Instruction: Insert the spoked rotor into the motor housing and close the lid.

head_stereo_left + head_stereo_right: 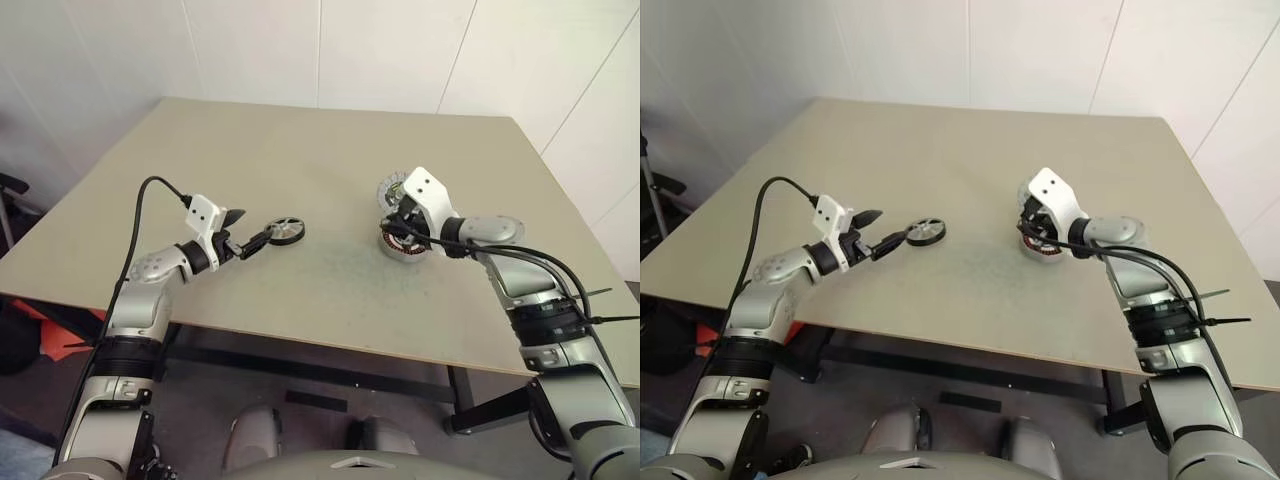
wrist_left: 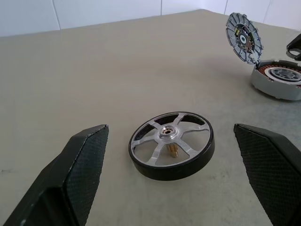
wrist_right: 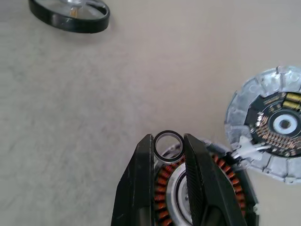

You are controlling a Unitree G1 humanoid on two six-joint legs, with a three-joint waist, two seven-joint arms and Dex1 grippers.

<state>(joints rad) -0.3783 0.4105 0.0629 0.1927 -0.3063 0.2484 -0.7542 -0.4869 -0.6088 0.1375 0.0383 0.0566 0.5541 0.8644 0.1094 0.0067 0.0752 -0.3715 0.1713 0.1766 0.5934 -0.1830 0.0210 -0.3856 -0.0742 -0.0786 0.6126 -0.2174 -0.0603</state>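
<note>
Two grippers are at work over your table (image 1: 300, 120), and the motor housing (image 2: 278, 79) is the thing to place everything by. The housing sits on the table with its copper-brown windings and central hub exposed. The lid (image 2: 244, 37) stands tilted up at the housing's far edge, its ribbed, circuit-bearing face turned toward the spoked rotor (image 2: 171, 145); in the right wrist view thin white wires run from the lid to the housing rim.

Your right gripper (image 3: 168, 147) hangs directly above the housing, reaching in over it at a slant. Its jaws are nearly together, clamped on a small metal ring (image 3: 168, 143) pinched upright between the fingertips, just over the windings.

The spoked rotor lies flat on the table well to the left of the housing, black rim down, silvery spokes and hub facing up, with a short brass-coloured shaft visible through the spokes. It is not in the housing.

Your left gripper (image 1: 256, 241) is level with the rotor, on the side away from the housing, pointing toward it. Its jaws stand wide apart, one finger on either side of the rotor, and neither finger (image 2: 80, 169) touches the rim.
</note>
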